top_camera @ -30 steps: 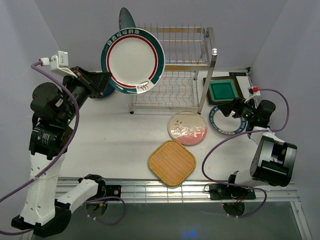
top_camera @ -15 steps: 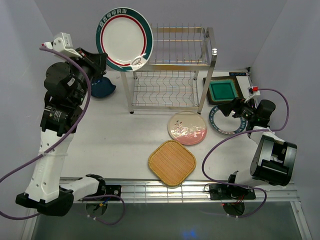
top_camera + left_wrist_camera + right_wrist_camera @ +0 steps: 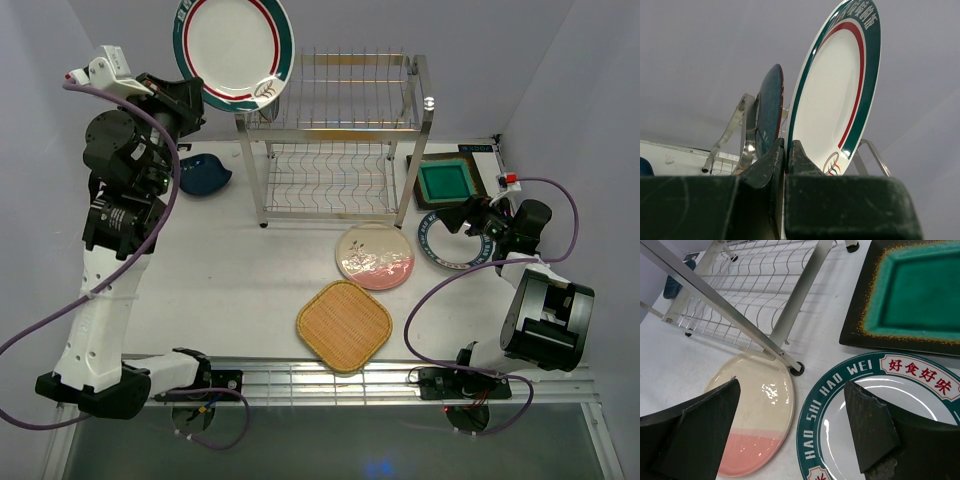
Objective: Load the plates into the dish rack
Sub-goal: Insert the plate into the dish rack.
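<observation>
- We see the left gripper (image 3: 203,98) (image 3: 787,150) closed tight on the lower edge of the white plate with green and red rings (image 3: 232,48) (image 3: 840,95), which is held up on edge in the air.
- That plate hangs above the far left corner of the dish rack (image 3: 427,120) (image 3: 802,290), at the level of its top tier.
- In the left wrist view we find the dark teal plate (image 3: 769,110) upright just behind the held one, beside a rack post. We cannot tell which slot it sits in.
- The right gripper (image 3: 470,222) (image 3: 790,430) is spread wide and holds nothing. It hovers low over the green-rimmed lettered plate (image 3: 432,243) (image 3: 850,390) near the right edge of the table (image 3: 230,270).
- The green square plate (image 3: 446,181) (image 3: 920,295) lies flat in the far right corner, just behind the lettered one.
- The pink-cream plate (image 3: 375,256) (image 3: 755,415) lies by the rack's near right foot.
- The orange woven plate (image 3: 343,325) sits near the middle of the near edge.
- The dark blue leaf dish (image 3: 203,173) rests left of the rack, toward the far left corner.
</observation>
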Tool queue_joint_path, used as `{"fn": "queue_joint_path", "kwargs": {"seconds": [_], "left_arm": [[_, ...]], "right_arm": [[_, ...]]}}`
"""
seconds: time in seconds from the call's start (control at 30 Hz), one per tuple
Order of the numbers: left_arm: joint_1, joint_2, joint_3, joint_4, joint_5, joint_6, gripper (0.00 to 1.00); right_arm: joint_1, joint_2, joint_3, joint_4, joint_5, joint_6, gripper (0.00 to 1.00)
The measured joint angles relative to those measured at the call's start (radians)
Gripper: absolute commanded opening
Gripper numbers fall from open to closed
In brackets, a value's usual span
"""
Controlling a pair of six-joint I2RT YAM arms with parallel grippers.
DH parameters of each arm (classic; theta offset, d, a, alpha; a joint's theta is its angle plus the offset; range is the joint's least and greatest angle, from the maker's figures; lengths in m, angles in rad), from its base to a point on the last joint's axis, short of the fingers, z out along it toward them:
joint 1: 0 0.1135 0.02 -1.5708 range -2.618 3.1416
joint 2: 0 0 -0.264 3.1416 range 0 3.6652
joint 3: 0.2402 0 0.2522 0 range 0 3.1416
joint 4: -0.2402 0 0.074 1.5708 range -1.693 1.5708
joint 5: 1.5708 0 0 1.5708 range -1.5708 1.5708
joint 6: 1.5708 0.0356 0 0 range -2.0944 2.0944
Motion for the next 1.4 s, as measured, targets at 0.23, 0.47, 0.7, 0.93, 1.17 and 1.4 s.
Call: {"fn": "queue_joint_path", "kwargs": {"seconds": [0.23,0.47,0.7,0.93,1.17,1.4], "left_arm": [[-0.031,0.041,0.013,0.021,-0.062,0.032,0.0],[-0.136,0.082,0.033,0.078,-0.163,0.109,0.0],[-0.297,0.113,0.036,0.182,-0.329,0.245,0.0],[-0.43,0.183,0.077,0.356,-0.509,0.448,0.0],[-0.474,0.284,0.121,0.509,-0.608,0.644,0.0],[-0.514,0.375,0.121,0.758,-0.672,0.887,0.0]], "right_arm": [[0.0,0.006,0.0,0.0,-0.002,0.0,0.9],[0.0,0.01,0.002,0.0,-0.007,0.001,0.9],[-0.002,0.011,0.008,0.0,-0.009,0.003,0.9],[-0.006,0.011,0.01,0.0,-0.014,0.007,0.9],[-0.006,0.014,0.011,0.0,-0.015,0.014,0.9],[-0.007,0.029,0.013,0.0,-0.018,0.018,0.9]]}}
